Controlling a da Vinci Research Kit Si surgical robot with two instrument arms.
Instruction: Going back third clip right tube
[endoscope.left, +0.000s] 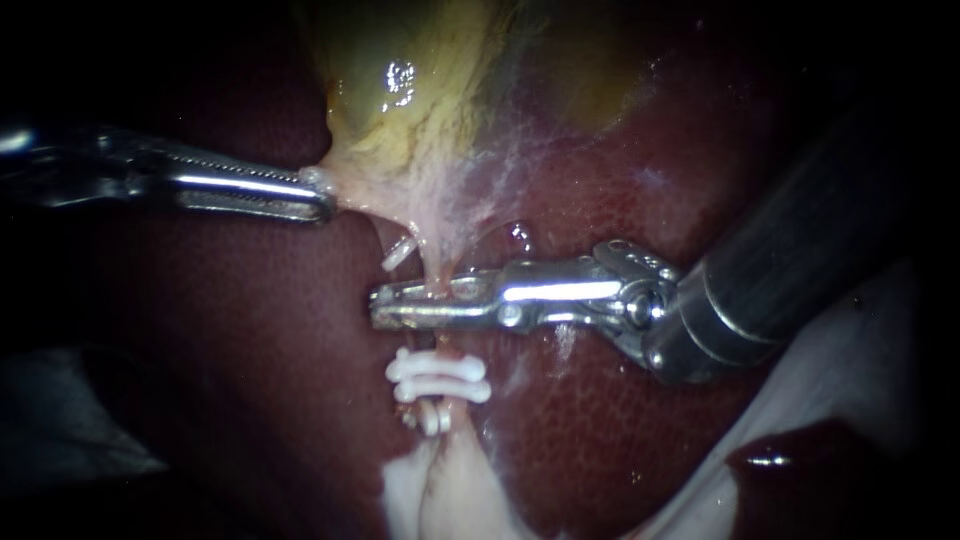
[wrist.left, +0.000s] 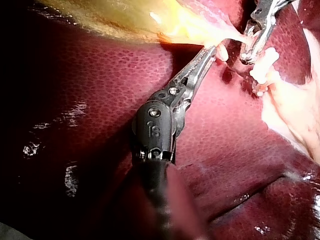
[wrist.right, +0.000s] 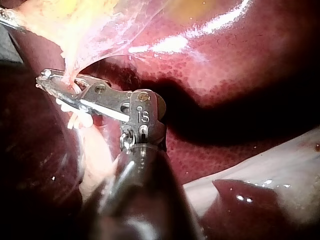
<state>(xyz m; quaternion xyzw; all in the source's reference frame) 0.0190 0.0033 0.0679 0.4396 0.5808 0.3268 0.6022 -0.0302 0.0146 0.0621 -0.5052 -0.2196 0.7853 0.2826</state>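
My left instrument (endoscope.left: 318, 192) comes in from the left, and its jaws are shut on the pale lower edge of the gallbladder (endoscope.left: 400, 120), holding it taut. The same grip shows in the left wrist view, where the left instrument (wrist.left: 212, 50) pinches that edge. My right instrument (endoscope.left: 400, 303) lies across the thin pink tube (endoscope.left: 437, 272), jaws slightly open on both sides of it with the tips reaching past it. Two white clips (endoscope.left: 440, 378) sit on the tube just below the jaws. The right wrist view shows the tube running down between the right instrument (wrist.right: 50, 82) jaws.
Dark red liver (endoscope.left: 250, 350) surrounds the site. A small white clip (endoscope.left: 398, 253) sits on a strand left of the tube. Pale tissue (endoscope.left: 440, 490) spreads below the clips. White material (endoscope.left: 860, 330) and a dark red lobe (endoscope.left: 800, 460) lie at the lower right.
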